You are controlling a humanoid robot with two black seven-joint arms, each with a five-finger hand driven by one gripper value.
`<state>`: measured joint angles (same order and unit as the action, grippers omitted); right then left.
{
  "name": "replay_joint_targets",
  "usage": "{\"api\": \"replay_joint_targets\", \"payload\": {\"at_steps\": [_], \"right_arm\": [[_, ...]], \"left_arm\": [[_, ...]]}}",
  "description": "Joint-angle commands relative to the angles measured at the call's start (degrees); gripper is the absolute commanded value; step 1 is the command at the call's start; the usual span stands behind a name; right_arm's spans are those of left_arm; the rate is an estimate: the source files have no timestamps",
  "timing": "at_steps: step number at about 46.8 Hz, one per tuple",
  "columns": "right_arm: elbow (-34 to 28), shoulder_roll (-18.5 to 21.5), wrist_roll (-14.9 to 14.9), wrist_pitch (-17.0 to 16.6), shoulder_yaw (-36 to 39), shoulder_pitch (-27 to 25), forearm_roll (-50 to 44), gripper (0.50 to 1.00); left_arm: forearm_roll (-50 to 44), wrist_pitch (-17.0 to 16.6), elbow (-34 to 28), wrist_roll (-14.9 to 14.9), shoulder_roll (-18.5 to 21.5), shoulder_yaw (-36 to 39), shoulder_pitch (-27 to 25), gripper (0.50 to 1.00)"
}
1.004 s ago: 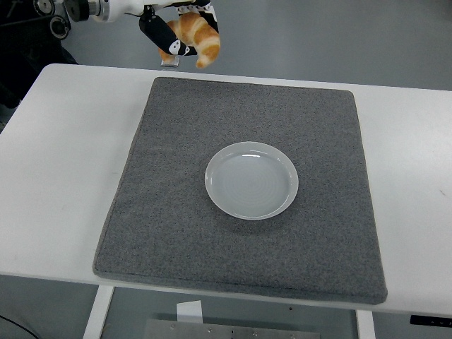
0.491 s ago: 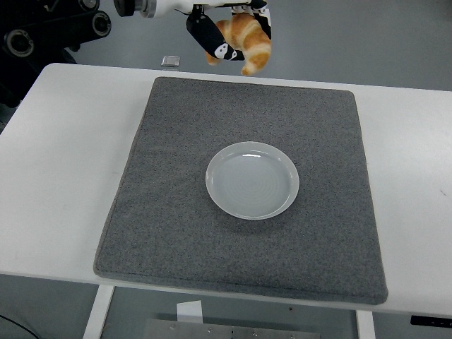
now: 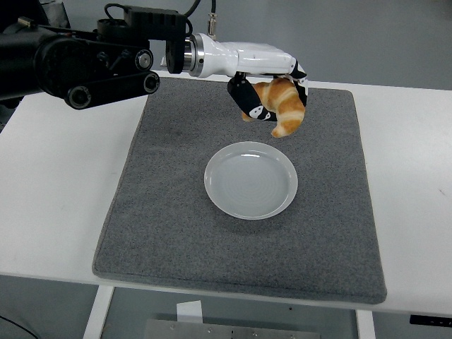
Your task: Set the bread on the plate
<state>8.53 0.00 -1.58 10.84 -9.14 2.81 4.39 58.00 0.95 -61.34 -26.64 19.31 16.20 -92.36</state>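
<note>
My left hand (image 3: 272, 95) is shut on a golden-brown croissant (image 3: 284, 107) and holds it in the air above the grey mat. It hangs just beyond the far right rim of the white plate (image 3: 251, 179), which sits empty in the middle of the mat. The black left arm (image 3: 85, 60) reaches in from the upper left. The right hand is out of view.
The grey felt mat (image 3: 169, 212) covers most of the white table (image 3: 56, 183).
My left arm has swung in from the far left edge toward the right and nearer, carrying the croissant from beyond the table to a spot over the mat near the plate.
</note>
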Motion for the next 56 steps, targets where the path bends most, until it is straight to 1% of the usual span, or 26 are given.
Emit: {"api": "replay_joint_targets", "payload": {"at_steps": [1, 4, 12, 32, 48, 56], "right_arm": [[0.0, 0.0, 0.0, 0.0, 0.0, 0.0, 0.0, 0.952], [0.0, 0.0, 0.0, 0.1, 0.0, 0.0, 0.0, 0.954], [0.0, 0.0, 0.0, 0.0, 0.0, 0.0, 0.0, 0.952], [0.0, 0.0, 0.0, 0.1, 0.0, 0.0, 0.0, 0.952], [0.0, 0.0, 0.0, 0.0, 0.0, 0.0, 0.0, 0.952], [0.0, 0.0, 0.0, 0.1, 0.0, 0.0, 0.0, 0.952]], "left_arm": [[1.8, -1.5, 0.2, 0.0, -0.9, 0.1, 1.3, 0.5], [2.9, -2.2, 0.4, 0.0, -1.4, 0.2, 2.3, 0.5], [3.5, -2.5, 0.9, 0.0, -1.8, 0.4, 4.8, 0.5], [6.2, -2.5, 4.0, 0.3, -3.8, 1.0, 11.0, 0.5], [8.2, -2.5, 6.2, 0.4, -5.0, 2.3, 14.0, 0.5], [8.9, -2.6, 7.1, 0.4, -5.4, 2.3, 14.6, 0.5]]}}
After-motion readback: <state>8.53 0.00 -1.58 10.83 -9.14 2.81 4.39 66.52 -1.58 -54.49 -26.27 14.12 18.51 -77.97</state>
